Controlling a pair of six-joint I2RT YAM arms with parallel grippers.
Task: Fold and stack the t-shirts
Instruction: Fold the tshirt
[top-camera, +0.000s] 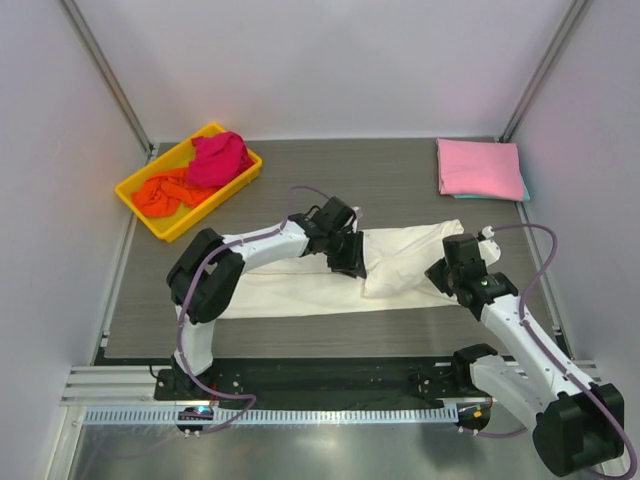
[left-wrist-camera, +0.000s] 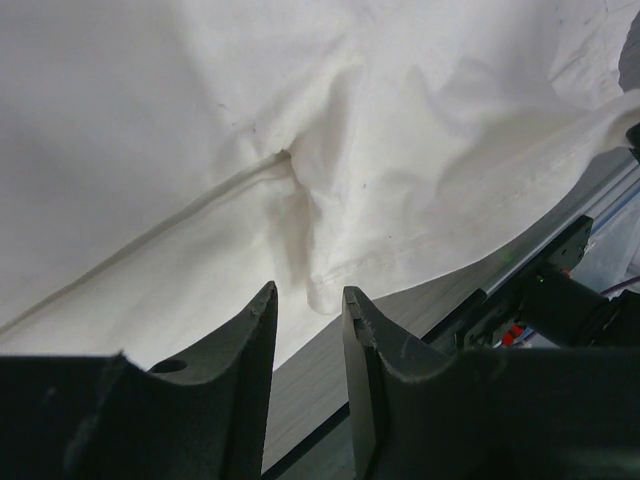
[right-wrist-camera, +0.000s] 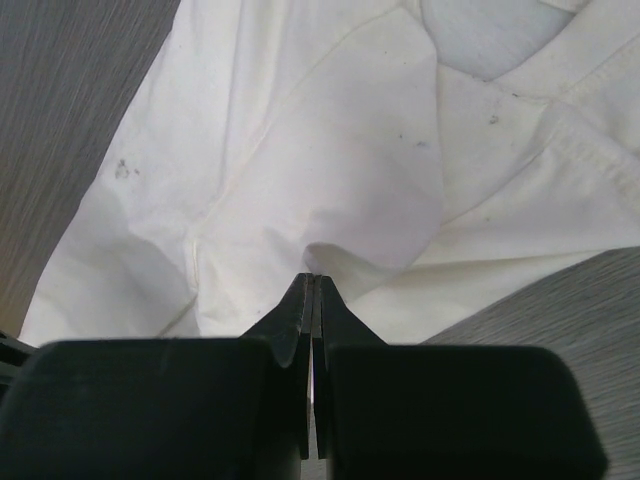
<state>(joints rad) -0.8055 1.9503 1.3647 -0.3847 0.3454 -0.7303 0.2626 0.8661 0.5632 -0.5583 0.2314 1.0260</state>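
The cream shirt (top-camera: 300, 295) is soft, matte cotton, creased and faintly speckled. It lies on the grey wood-grain table (top-camera: 300, 190) with its right part folded and lifted, its long axis running left to right, and both grippers are over its right half. The right gripper (right-wrist-camera: 313, 282) has its dark tapered fingers pressed together, pinching a puckered fold with the stitched collar just ahead of it. The left gripper (left-wrist-camera: 308, 300) has its tips spread, and a rounded hem fold sits right at the gap. Far beyond the right gripper lies a square-folded pink shirt (top-camera: 478, 167). Far beyond the left gripper, a yellow plastic tray (top-camera: 140, 215) holds crumpled magenta (top-camera: 220, 158) and orange (top-camera: 165, 193) shirts.
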